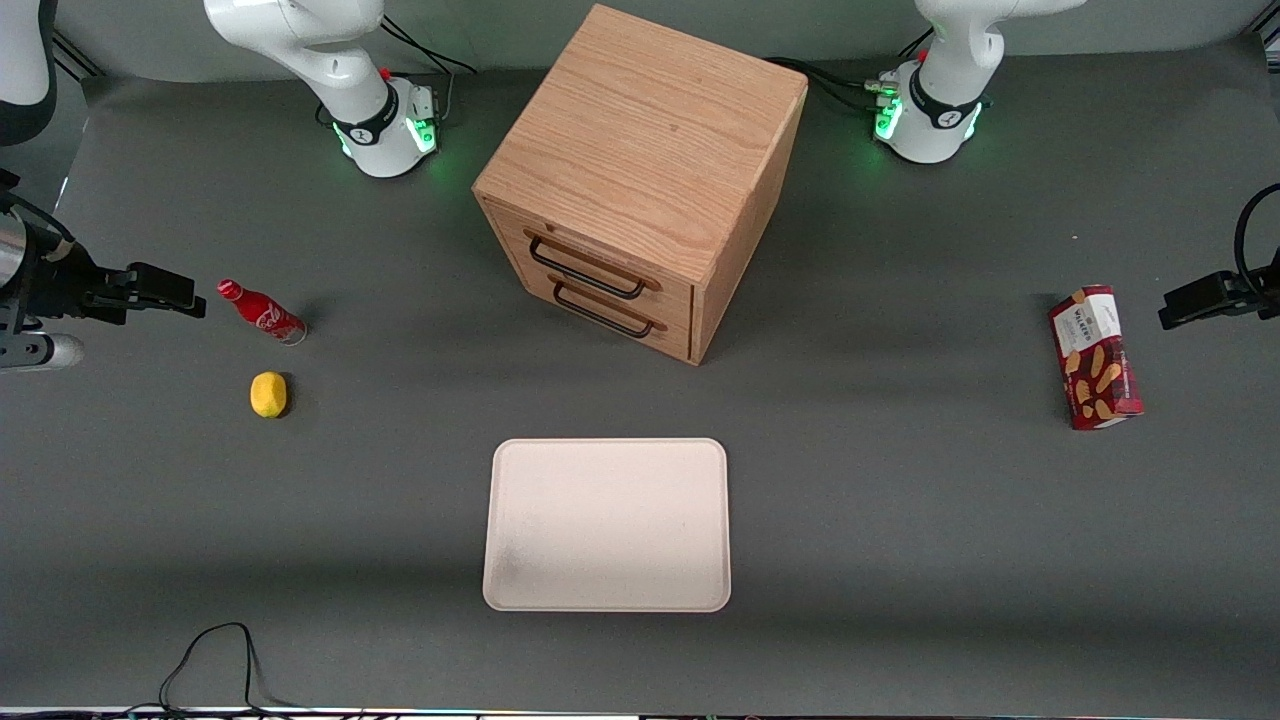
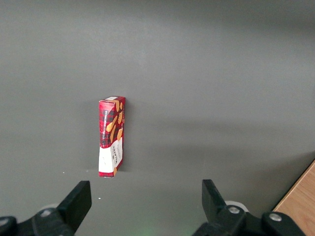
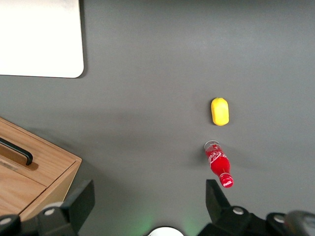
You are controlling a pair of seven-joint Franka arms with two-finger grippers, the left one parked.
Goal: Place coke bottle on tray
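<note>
The gripper (image 1: 190, 297) is seen at the working arm's end of the table (image 1: 900, 500), held above the surface with its jaws spread wide and nothing between them; the wide gap is confirmed in the right wrist view (image 3: 147, 204). Just beside it, the coke bottle (image 1: 262, 312) is found on the table, apart from the jaws. Its red cap is shown toward the gripper and its base away from it. It stands upright.

A little nearer the front camera, a lemon (image 1: 268, 394) is spotted, close to the bottle but not touching it. Mid-table, a wooden drawer cabinet (image 1: 640, 180) is passed, and in front of it the tray (image 1: 607, 596) is laid bare. A biscuit box (image 1: 1095, 358) is left toward the parked arm's end.

A long reach down to the bottle is judged necessary, the jaws to be closed across the slim body.
</note>
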